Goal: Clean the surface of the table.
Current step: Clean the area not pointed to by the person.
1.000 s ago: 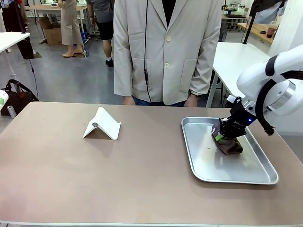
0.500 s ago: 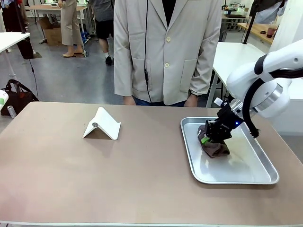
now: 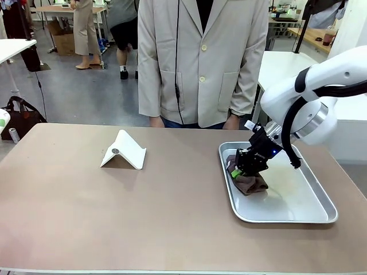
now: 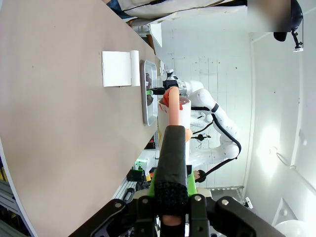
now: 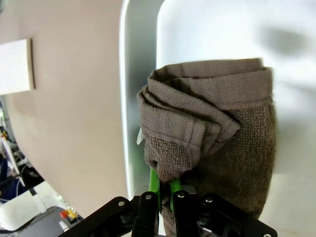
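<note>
Two fingers of the right gripper [image 3: 239, 171] are clamped on a bunched brown terry cloth [image 3: 250, 183] and have dragged it from mid-tray to the left rim of the shiny rectangular metal tray [image 3: 298, 216]. I'm guessing the smooth brownish-taupe tabletop [image 3: 114, 212] right alongside, still unwiped, is next. The left gripper [image 4: 171, 195] has its fingers closed on what looks like a thin peach-coloured stick [image 4: 171, 111].

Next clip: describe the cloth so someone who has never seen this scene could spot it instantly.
On the brownish table, look to the shiny metal tray on the robot's right side. By the tray's left rim is a crumpled brown towel, pinched by the right gripper. It is the one soft, dark thing there; the white folded stand sits apart on the tabletop.
</note>
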Controlling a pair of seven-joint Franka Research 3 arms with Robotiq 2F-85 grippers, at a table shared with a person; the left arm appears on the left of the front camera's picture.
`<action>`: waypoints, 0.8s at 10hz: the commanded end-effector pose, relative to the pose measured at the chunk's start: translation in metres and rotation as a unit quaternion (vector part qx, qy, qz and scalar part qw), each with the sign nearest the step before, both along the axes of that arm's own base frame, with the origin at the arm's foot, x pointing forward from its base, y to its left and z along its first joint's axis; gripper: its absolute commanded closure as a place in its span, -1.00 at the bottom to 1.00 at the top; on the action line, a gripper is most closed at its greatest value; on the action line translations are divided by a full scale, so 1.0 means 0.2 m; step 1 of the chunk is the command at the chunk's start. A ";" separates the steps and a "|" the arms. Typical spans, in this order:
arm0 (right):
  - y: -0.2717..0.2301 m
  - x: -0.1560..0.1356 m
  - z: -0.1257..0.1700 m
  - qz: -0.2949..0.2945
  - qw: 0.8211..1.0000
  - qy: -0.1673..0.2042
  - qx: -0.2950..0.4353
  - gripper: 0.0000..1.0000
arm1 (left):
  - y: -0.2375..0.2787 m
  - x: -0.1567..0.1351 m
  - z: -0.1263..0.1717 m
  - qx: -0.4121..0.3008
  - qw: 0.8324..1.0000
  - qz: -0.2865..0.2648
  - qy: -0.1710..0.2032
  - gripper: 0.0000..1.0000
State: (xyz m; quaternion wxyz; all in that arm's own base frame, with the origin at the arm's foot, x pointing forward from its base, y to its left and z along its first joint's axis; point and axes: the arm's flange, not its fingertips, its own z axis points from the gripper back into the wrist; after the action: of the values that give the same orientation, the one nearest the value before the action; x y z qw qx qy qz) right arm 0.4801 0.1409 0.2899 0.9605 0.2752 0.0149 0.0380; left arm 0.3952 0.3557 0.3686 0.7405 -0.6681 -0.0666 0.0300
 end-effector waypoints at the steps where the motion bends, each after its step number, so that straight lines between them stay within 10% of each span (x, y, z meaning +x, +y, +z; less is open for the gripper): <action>1: 0.03 -0.01 -0.01 0.013 0.999 0.007 0.039 0.81 | 0.00 -0.01 0.03 -0.008 1.000 0.003 -0.004 0.55; 8: -0.16 0.01 -0.05 -0.043 0.998 -0.014 -0.044 0.81 | 0.00 -0.01 0.03 -0.008 1.000 0.003 -0.004 0.55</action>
State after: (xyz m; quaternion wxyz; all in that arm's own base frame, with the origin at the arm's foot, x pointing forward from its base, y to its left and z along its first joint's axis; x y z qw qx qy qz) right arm 0.4823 0.1238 0.2875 0.9593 0.2814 0.0119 0.0187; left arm 0.3952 0.3557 0.3686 0.7405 -0.6681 -0.0667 0.0301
